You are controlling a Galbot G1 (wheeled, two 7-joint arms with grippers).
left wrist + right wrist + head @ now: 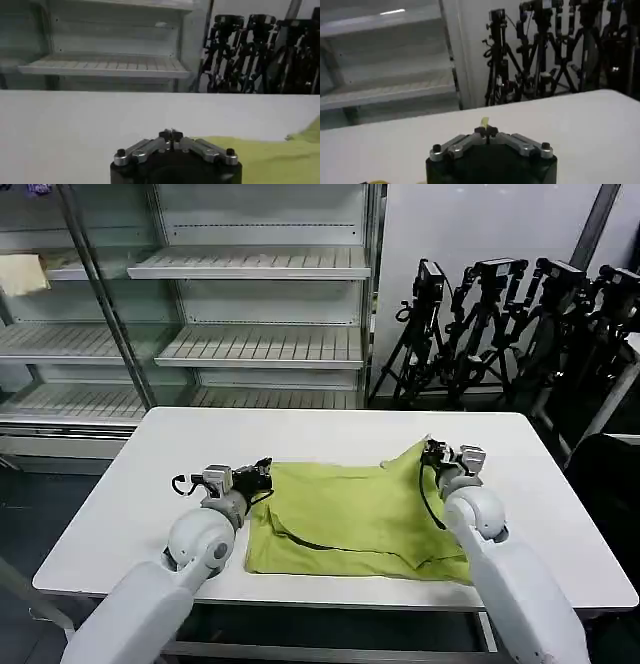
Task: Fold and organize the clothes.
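Observation:
The clothes, a lime yellow-green T-shirt (350, 509), lie partly folded on the white table (120, 504). The shirt's far right corner is pulled up into a peak. My right gripper (430, 450) is shut on that corner, and in the right wrist view a sliver of yellow fabric (484, 121) sticks out above the closed right gripper (485, 131). My left gripper (266, 471) is at the shirt's far left corner with its fingers shut. In the left wrist view no fabric shows between the tips of the left gripper (172, 134), and the shirt (280, 155) lies beside it.
Bare table surrounds the shirt, with its front edge (300, 596) close to the shirt's near hem. Behind the table stand a glass-fronted shelf unit (260, 344) and several black tripods (500, 334). A pale cream cloth (20, 274) lies on a shelf at the far left.

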